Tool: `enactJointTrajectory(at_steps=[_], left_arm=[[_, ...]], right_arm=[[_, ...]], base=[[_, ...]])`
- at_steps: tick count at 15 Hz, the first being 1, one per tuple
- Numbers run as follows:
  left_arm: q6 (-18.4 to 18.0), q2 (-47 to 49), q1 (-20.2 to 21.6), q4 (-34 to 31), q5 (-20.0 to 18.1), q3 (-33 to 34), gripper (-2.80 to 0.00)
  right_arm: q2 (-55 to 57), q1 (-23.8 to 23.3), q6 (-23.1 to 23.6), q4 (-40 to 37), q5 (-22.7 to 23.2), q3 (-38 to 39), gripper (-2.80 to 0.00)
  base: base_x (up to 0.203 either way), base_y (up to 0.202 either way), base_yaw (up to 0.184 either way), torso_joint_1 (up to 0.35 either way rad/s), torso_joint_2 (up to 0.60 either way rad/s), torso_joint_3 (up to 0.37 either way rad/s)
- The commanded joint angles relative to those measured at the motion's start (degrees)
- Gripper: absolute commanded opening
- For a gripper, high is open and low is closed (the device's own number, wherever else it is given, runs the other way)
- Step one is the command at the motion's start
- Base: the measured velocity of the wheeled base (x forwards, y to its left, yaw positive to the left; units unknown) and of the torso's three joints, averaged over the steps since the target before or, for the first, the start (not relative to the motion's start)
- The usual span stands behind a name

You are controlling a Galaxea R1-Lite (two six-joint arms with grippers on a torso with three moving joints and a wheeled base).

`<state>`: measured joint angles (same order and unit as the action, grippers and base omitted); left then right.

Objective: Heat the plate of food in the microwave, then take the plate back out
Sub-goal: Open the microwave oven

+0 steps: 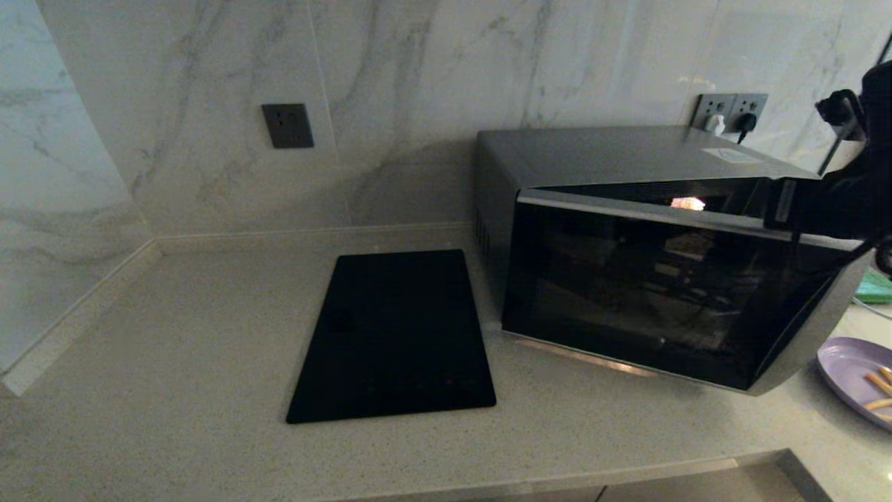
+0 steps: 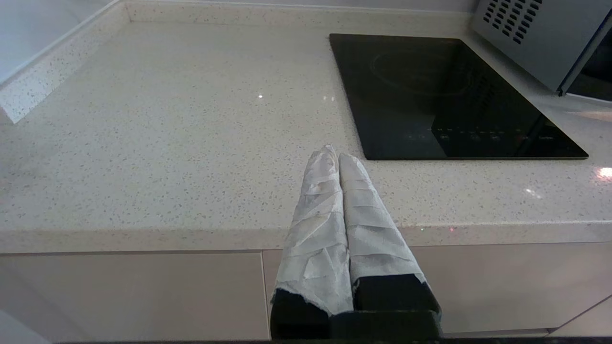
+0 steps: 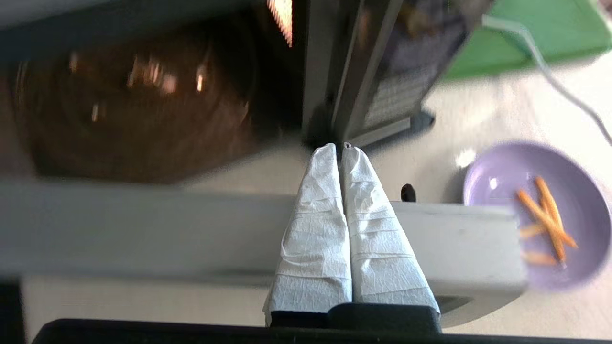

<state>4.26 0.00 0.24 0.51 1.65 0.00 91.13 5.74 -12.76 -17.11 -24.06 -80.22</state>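
The right wrist view shows the right gripper (image 3: 340, 148), fingers together, at the microwave (image 1: 627, 265) door's top edge, plate of food (image 3: 535, 215) beyond.

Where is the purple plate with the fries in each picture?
Head view: the plate of food sits on the counter at the far right edge, partly cut off, right of the microwave and its tilted-open door.
Left wrist view: not in it.
Right wrist view: the plate lies at the right, beyond the door's edge.
Shared landmark: the microwave, whose vented side shows in the left wrist view too.
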Motion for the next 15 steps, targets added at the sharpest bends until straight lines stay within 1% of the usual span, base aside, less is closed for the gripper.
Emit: enactJointTrajectory(at_steps=[1,4,6,8,11,14,15], left_arm=[[0.05,0.09,0.02,0.02,0.02,0.0,-2.8],[0.05,0.09,0.02,0.02,0.02,0.0,-2.8],[0.05,0.09,0.02,0.02,0.02,0.0,-2.8],[0.05,0.09,0.02,0.02,0.02,0.0,-2.8],[0.05,0.09,0.02,0.02,0.02,0.0,-2.8],[0.05,0.09,0.02,0.02,0.02,0.0,-2.8],[0.05,0.09,0.02,0.02,0.02,0.0,-2.8]], right_arm=[[-6.7,1.56,-0.12,-3.9,1.0,1.82,-2.8],[-12.45,5.54,-1.45,-10.3,2.62,3.79,-2.8],[-15.36,8.03,-3.5,-14.68,5.63,3.75,-2.8],[-17.69,9.35,-3.79,-16.69,8.84,3.73,-2.8],[-17.65,9.29,-5.43,-16.28,8.23,3.14,-2.8],[-17.13,9.29,-5.26,-16.28,6.05,4.2,-2.8],[-16.43,9.29,-5.25,-16.28,4.53,5.12,-2.8]], base=[[0.0,0.0,0.0,0.0,0.0,0.0],[0.0,0.0,0.0,0.0,0.0,0.0],[0.0,0.0,0.0,0.0,0.0,0.0],[0.0,0.0,0.0,0.0,0.0,0.0],[0.0,0.0,0.0,0.0,0.0,0.0],[0.0,0.0,0.0,0.0,0.0,0.0],[0.0,0.0,0.0,0.0,0.0,0.0]])
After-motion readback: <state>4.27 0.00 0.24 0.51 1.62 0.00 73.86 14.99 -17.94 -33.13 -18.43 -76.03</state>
